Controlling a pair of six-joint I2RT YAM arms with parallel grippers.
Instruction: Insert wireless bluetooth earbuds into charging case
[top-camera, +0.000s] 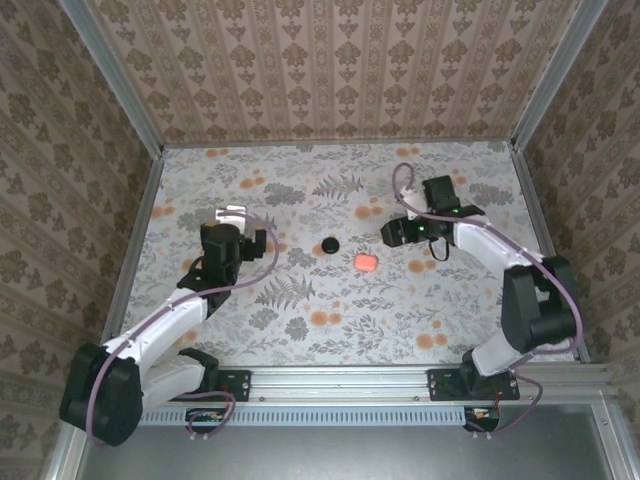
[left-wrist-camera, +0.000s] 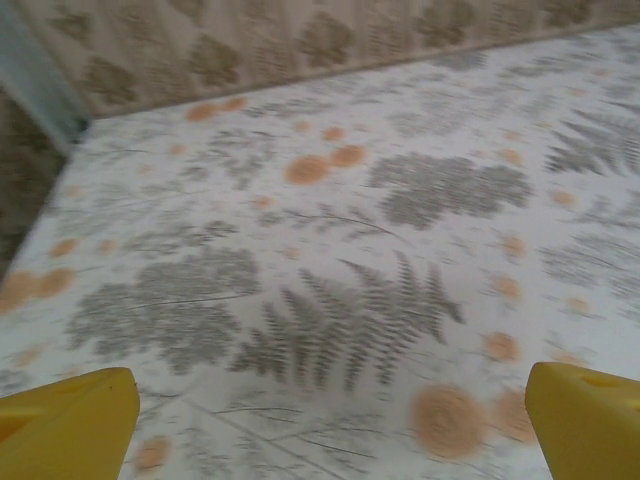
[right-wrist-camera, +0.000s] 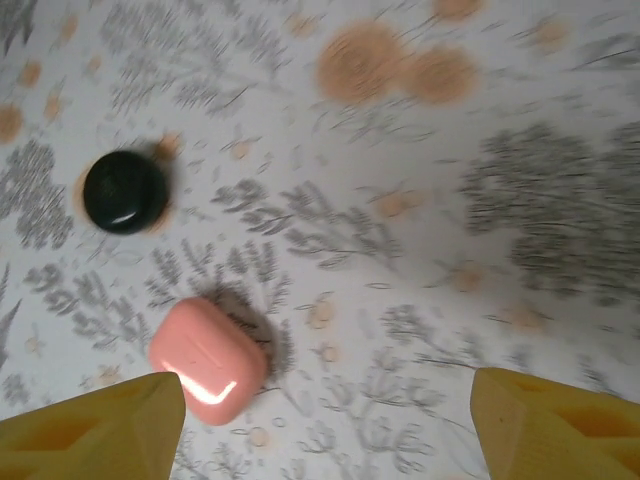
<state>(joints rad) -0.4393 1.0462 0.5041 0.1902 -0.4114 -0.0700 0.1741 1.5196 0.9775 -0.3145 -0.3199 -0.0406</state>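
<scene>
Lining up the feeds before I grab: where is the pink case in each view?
Top: case mid-table, just right of centre.
Right wrist: case at lower left.
Left wrist: fern-print table between the fingers.
Landmark: black disc, up-left of the case in both.

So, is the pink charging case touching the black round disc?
Apart. The right wrist view shows patterned table between the charging case and the black disc.

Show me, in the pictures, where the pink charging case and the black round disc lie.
charging case (right-wrist-camera: 208, 358), right wrist view, middle of its top face.
black disc (right-wrist-camera: 125, 191), right wrist view, centre of its top face.
</scene>
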